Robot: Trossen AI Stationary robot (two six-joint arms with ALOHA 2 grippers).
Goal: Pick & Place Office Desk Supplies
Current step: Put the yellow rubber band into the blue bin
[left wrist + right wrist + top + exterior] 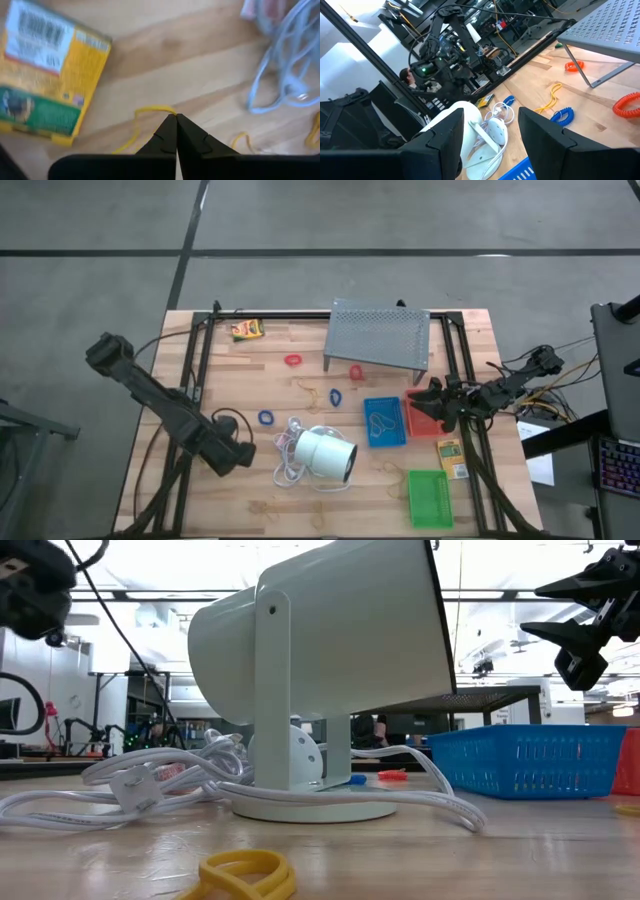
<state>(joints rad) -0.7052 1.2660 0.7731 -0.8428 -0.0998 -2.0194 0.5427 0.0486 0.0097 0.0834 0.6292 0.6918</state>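
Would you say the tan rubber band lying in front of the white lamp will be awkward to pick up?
Probably. The tan rubber band lies flat on the wooden table in a thin folded loop, so fingers get little height to pinch. It looks soft and will likely droop once lifted. It seems very light, so a nudge may just slide it.

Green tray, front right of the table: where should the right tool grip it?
Judging by its pose, take the green tray from straight above, pinching one long side wall. It lies flat, open side up, clear of the yellow box beside it. The open right tool hangs over the red tray, nearest to it.
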